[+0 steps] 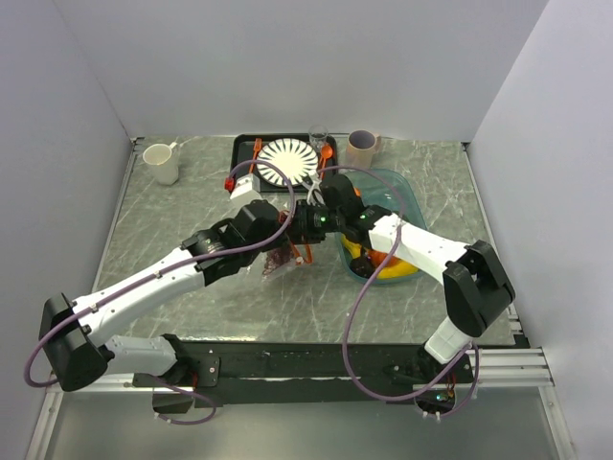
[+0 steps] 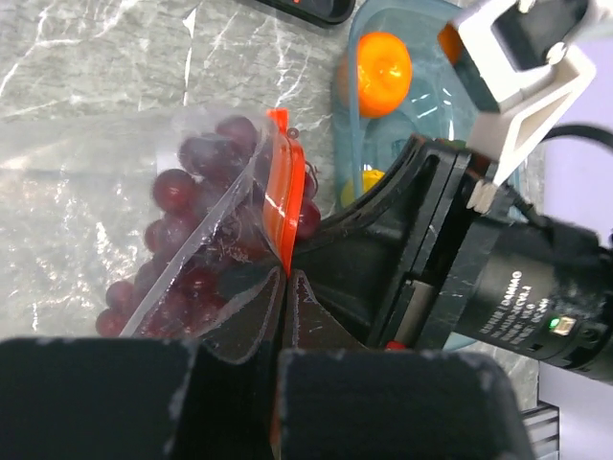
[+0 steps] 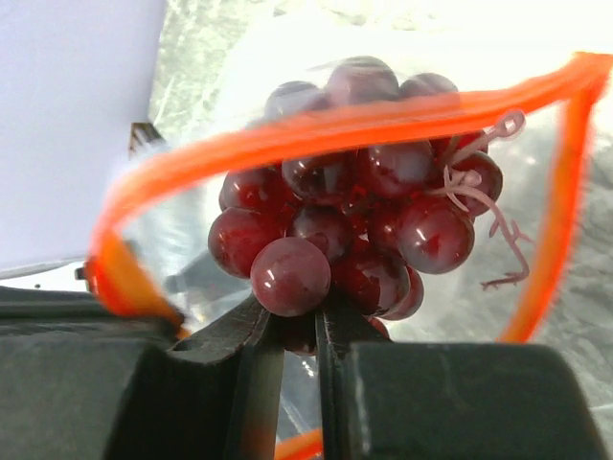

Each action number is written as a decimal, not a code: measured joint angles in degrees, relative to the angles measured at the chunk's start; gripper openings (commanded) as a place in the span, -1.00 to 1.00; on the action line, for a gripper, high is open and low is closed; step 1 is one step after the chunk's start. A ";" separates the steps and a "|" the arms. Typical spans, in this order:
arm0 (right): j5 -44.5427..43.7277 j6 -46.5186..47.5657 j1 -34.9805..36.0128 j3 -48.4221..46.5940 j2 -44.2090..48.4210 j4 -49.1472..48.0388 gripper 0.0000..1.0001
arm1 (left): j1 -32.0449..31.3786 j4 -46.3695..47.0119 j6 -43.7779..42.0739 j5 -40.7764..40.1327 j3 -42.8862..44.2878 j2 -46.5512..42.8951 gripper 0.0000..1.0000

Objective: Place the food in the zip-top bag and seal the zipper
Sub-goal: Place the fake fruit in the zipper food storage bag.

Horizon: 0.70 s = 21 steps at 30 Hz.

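Grapes are sitting in the zip-top bag mouth, your right gripper pinching them, left gripper clamping the zipper; releasing them deeper looks next.

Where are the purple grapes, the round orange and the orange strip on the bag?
grapes (image 3: 354,240): right wrist view, on the middle of the bunch.
orange (image 2: 383,72): left wrist view, on the centre of its peel.
zipper (image 3: 335,129): right wrist view, on the upper run of the strip.
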<state>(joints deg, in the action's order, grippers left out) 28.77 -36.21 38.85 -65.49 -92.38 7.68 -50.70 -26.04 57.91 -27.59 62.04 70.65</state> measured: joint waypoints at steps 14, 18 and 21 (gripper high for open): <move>-3.78 5.70 -0.11 -3.58 -0.35 7.98 0.59 | 0.22 -2.99 1.73 -2.71 -0.20 0.22 -0.99; -7.43 5.33 -0.11 -1.22 3.37 8.66 0.49 | 0.22 -4.26 2.71 -3.96 -0.44 0.22 -0.99; -9.03 4.24 -0.13 1.73 6.43 8.92 0.33 | 0.22 -5.27 3.30 -4.90 -0.44 0.20 -0.99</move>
<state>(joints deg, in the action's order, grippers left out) 19.75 -31.97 38.72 -63.77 -85.95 16.60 -50.48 -31.31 61.21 -32.49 61.60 70.85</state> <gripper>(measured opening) 0.738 0.032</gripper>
